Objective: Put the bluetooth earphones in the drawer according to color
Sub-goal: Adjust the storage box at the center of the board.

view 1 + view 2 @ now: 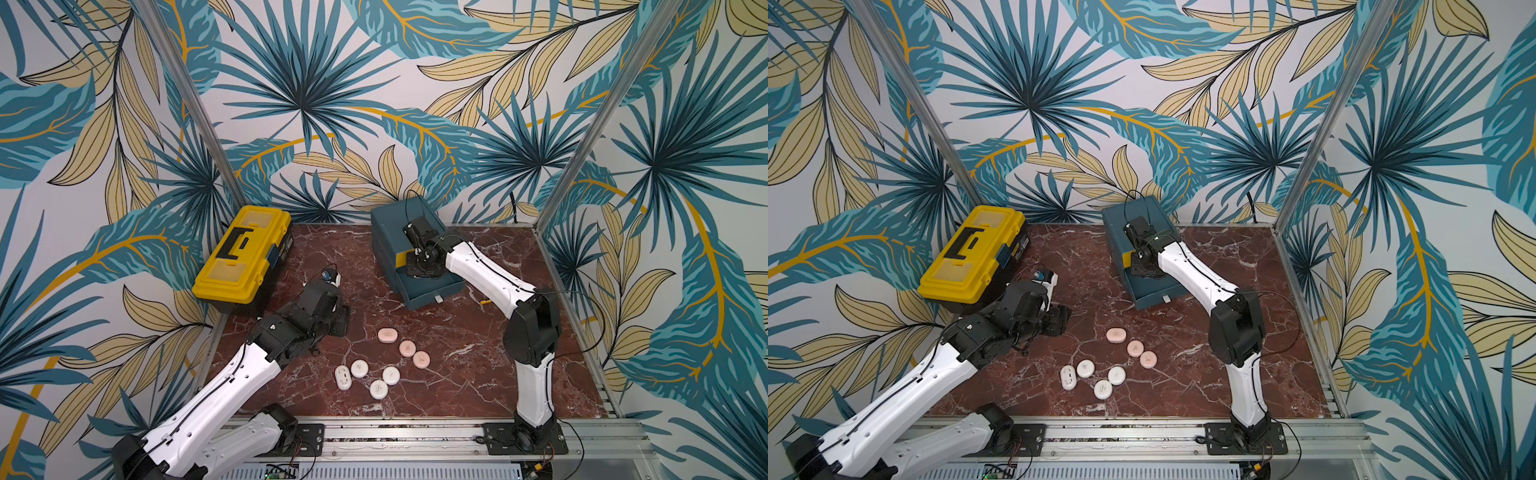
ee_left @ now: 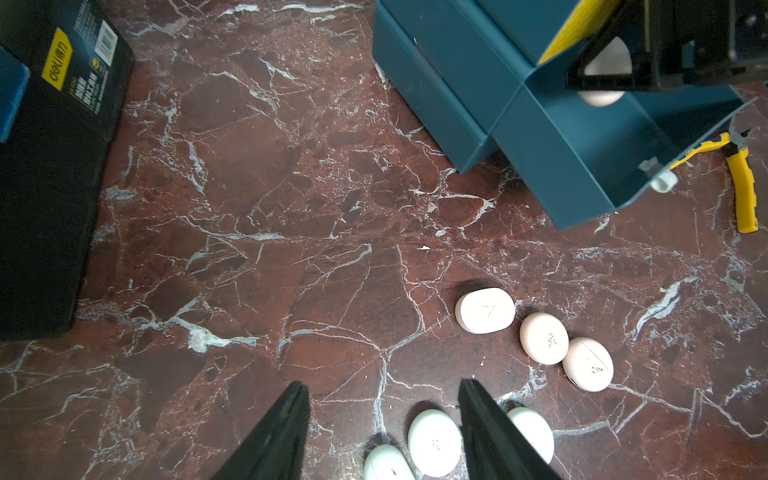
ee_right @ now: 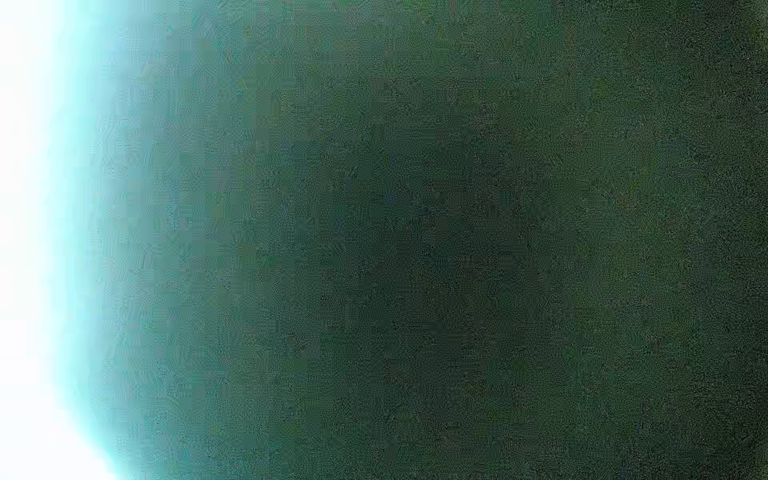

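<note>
White-shelled arms (image 1: 486, 266) with black joints and thin black cables; left claw (image 2: 384, 384) black, tapered.

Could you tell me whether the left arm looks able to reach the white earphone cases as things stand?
Probably yes: the left gripper hangs open close beside the white earphone cases, only bare tabletop between, nothing over them. The right arm is off at the drawer.

The right wrist view is only dark green blur with white glare along one edge. In both top views the right gripper (image 1: 422, 266) shows only its back above the open drawer (image 1: 434, 291), jaws unreadable. In the left wrist view a pale earphone case (image 2: 598, 97) sits half hidden behind it. The right arm (image 1: 486, 270) hides all but a yellow tip of the pliers (image 1: 484, 302)
</note>
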`<move>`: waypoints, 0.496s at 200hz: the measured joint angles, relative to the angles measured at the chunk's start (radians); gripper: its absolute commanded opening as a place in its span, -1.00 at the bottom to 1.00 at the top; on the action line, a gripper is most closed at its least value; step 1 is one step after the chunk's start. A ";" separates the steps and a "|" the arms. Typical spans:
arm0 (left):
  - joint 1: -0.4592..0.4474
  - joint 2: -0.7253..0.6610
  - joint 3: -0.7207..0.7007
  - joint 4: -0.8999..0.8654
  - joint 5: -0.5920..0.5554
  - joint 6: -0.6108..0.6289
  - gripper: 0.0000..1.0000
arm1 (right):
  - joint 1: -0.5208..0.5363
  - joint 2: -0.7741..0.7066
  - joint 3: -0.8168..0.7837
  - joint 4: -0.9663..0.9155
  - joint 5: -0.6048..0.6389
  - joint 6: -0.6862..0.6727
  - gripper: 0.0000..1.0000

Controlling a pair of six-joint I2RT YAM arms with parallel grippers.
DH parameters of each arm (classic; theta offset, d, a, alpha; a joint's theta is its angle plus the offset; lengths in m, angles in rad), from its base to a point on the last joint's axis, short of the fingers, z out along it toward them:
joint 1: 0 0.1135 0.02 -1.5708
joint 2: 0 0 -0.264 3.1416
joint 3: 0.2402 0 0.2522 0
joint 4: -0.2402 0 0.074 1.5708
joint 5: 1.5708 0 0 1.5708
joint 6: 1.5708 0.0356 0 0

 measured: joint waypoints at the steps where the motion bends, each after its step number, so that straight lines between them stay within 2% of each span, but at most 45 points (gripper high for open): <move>1: 0.000 0.000 0.000 0.000 0.000 0.000 0.24 | 0.000 -0.002 -0.004 0.002 0.000 0.000 0.04; 40: 0.000 0.000 0.000 0.000 0.000 0.000 0.24 | 0.001 -0.095 -0.157 0.091 0.021 -0.005 0.04; 99: 0.000 -0.005 0.000 -0.008 0.000 0.000 0.24 | 0.003 -0.039 -0.073 0.090 0.001 -0.012 0.04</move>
